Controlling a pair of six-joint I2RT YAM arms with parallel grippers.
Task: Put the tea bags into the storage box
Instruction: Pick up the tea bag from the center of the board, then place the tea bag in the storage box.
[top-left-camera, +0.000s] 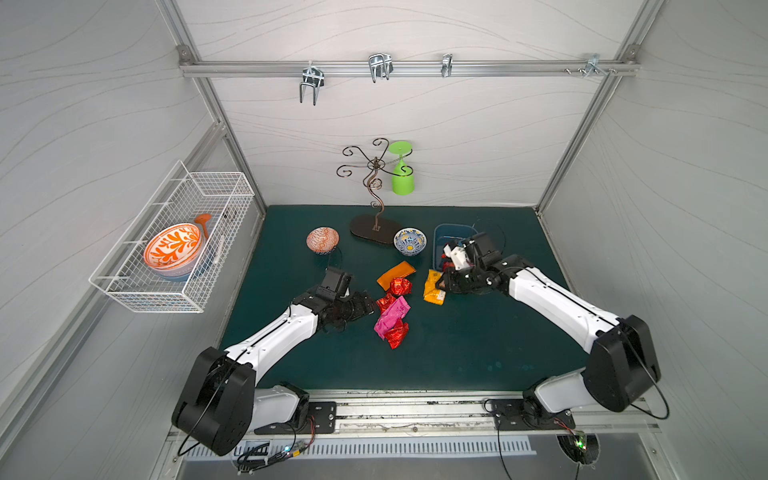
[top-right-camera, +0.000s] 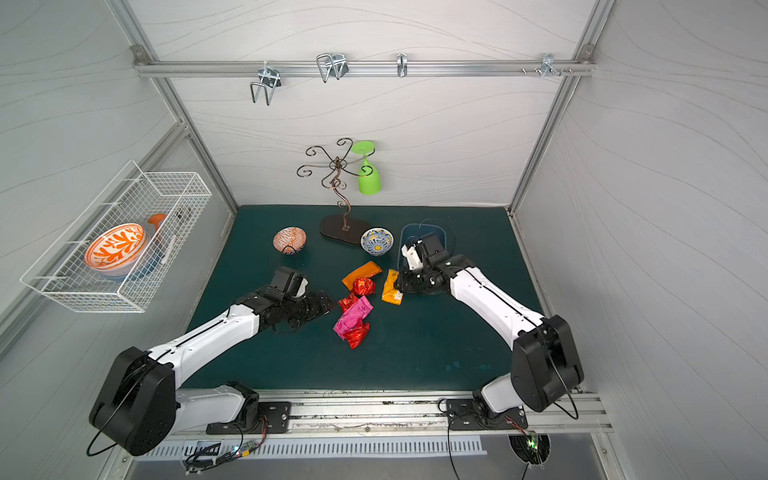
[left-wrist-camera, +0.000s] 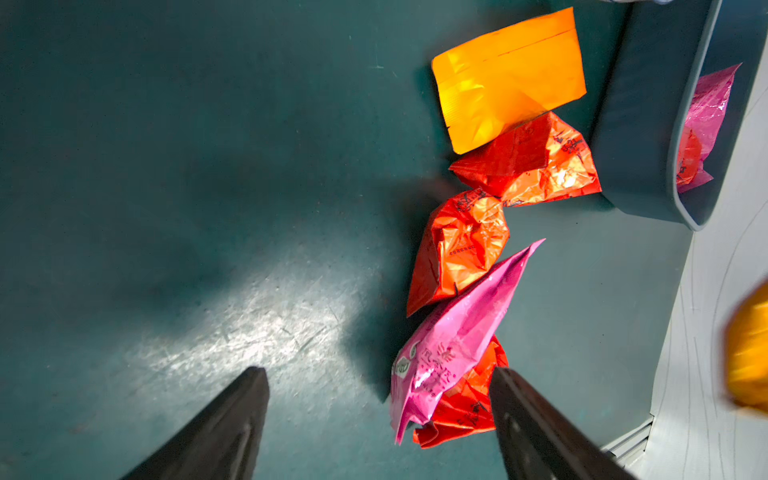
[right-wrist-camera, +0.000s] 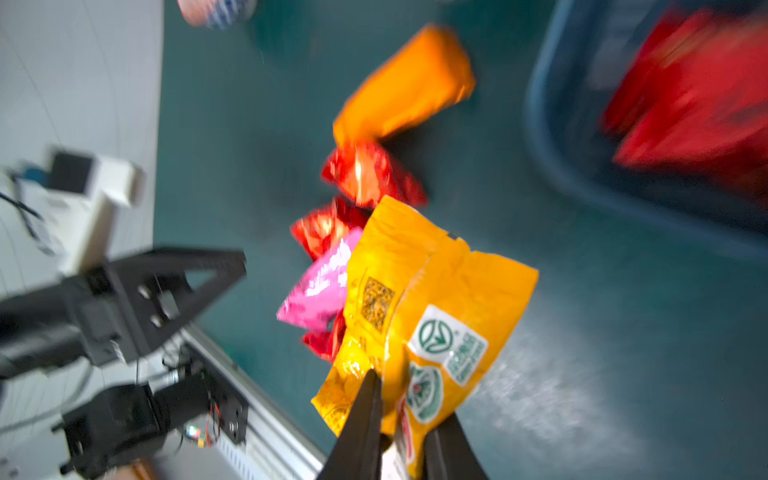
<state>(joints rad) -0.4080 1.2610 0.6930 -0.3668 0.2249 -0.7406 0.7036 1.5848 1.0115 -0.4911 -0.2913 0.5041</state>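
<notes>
My right gripper is shut on a yellow tea bag, which hangs beside the storage box in a top view, where the gripper holds the packet. The blue box holds pink and red tea bags; my right arm hides much of it from above. On the mat lie an orange packet, red ones and a pink one. My left gripper stands open, low beside the pink packet, its fingers touching nothing.
At the back of the mat stand an orange-patterned bowl, a blue-patterned bowl and a metal stand with a green cup hanging on it. A white wire basket hangs on the left wall.
</notes>
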